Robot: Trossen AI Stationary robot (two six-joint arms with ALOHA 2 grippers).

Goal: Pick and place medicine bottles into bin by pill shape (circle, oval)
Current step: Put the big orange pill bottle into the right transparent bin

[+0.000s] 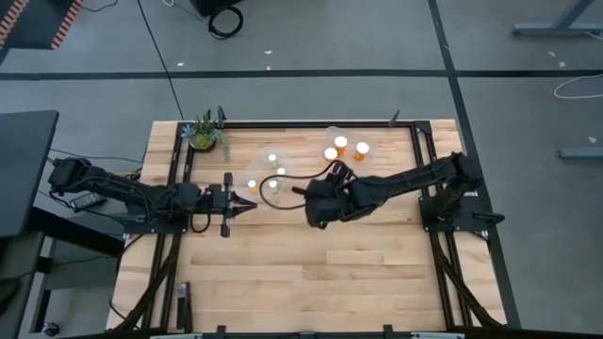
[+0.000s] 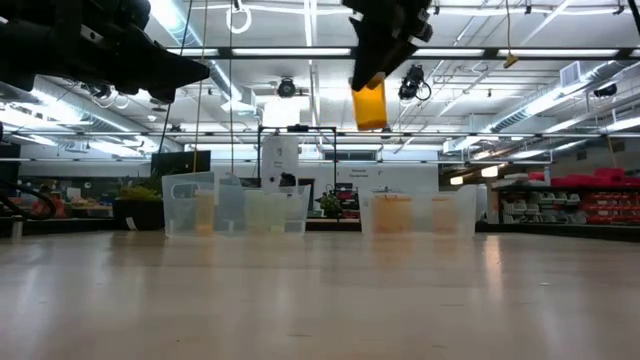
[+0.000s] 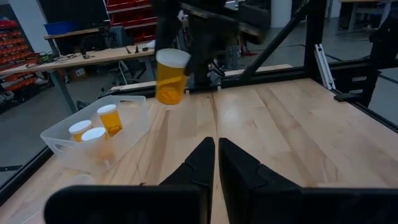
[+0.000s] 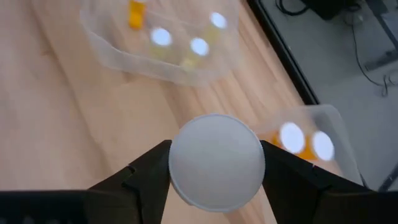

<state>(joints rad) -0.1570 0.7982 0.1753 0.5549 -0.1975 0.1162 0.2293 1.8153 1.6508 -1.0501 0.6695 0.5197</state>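
Note:
My right gripper [image 1: 306, 200] is shut on a medicine bottle [image 2: 370, 102] with an amber body and a white cap, high above the middle of the table. The bottle also shows in the left wrist view [image 3: 171, 78]. My left gripper [image 1: 247, 205] is shut and empty. It hovers level just left of the bottle and points at it. Two clear bins stand toward the far edge. The left bin [image 1: 267, 174] and the right bin [image 1: 347, 146] each hold white-capped bottles standing on their bases. My right gripper pinches the bottle's white cap [image 4: 216, 160] between its two fingers [image 4: 148, 171], one on each side. The fingers come from above, slanting down to the left. The bottle hangs upright below them, cap up, its amber body [image 2: 370, 108] lifted well clear of the table.
A green potted plant [image 1: 204, 132] stands at the far left corner. Black frame rails [image 1: 429, 179] run along the table's sides. The near half of the wooden table [image 1: 311, 273] is bare. Shelves and benches of the room show beyond the table.

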